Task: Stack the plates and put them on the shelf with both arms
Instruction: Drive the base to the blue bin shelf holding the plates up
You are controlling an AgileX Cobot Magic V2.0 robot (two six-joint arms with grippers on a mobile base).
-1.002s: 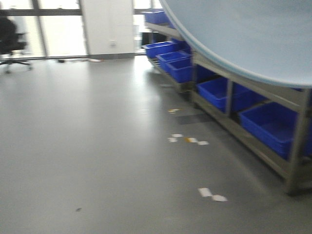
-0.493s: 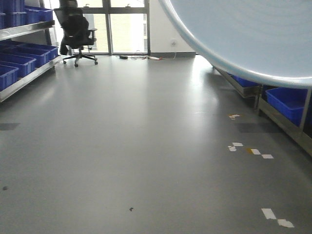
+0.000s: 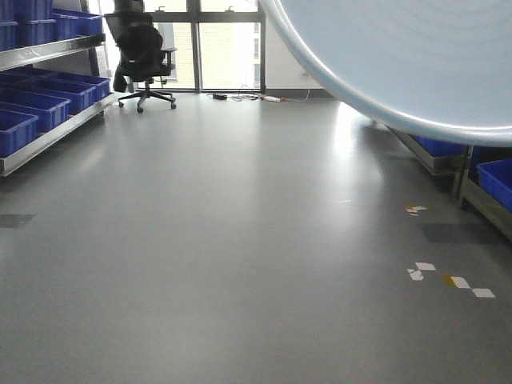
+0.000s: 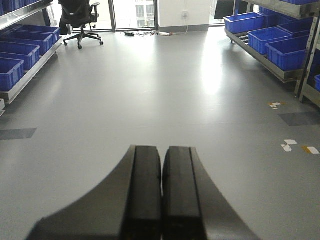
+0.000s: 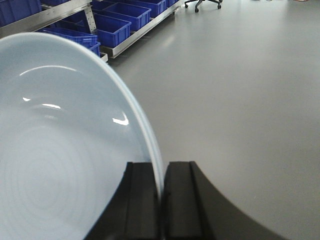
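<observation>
My right gripper (image 5: 161, 175) is clamped on the rim of the glossy bluish-white round plate (image 5: 60, 150), which is carried above the grey floor (image 5: 240, 90). My left gripper (image 4: 161, 155) is pressed together and empty. Procedure: drive the base smoothly and avoid wrist jolts, since a rim pinch could slip.

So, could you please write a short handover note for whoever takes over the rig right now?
Right gripper: shut on the rim of a plate, held in the air above the bare floor.
Left gripper: shut, holding nothing.
Things: only this one plate can be made out, and no second plate is in view. Steel shelves with blue crates line both sides of the room, apart from the arms.
Done: the plate is picked up. Whether stacking happened cannot be told.
Left: reach the shelves and set the plate down, probably with the left arm helping.
</observation>
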